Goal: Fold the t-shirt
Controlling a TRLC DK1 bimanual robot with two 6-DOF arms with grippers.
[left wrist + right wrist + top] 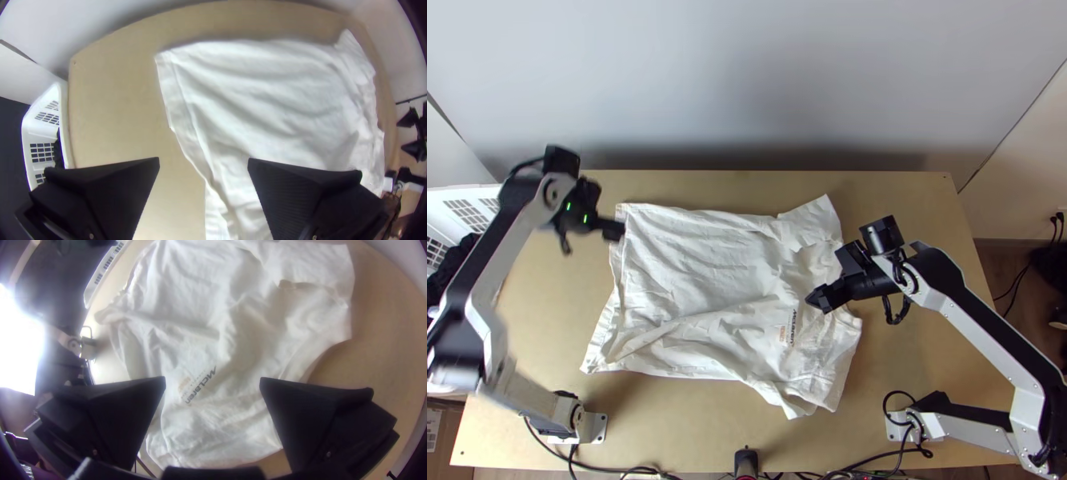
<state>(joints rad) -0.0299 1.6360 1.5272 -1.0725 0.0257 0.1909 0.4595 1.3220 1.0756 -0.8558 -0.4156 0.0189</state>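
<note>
The T-shirt (pixel 699 256) lies spread but rumpled across the middle of the desk (pixel 683 412), with a long slanting crease and uneven edges. No finished fold can be made out, so the job seems barely begun: smoothing, turning in the sides and sleeves, then doubling the body all remain. The left pincer (pixel 203 160) and right pincer (pixel 213 379) are both wide, holding nothing.

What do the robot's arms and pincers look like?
The left arm and right arm have white links, black joints and black cables. Little green lights glow near the left pincer. It and the right pincer have wide, flat black fingers.
</note>
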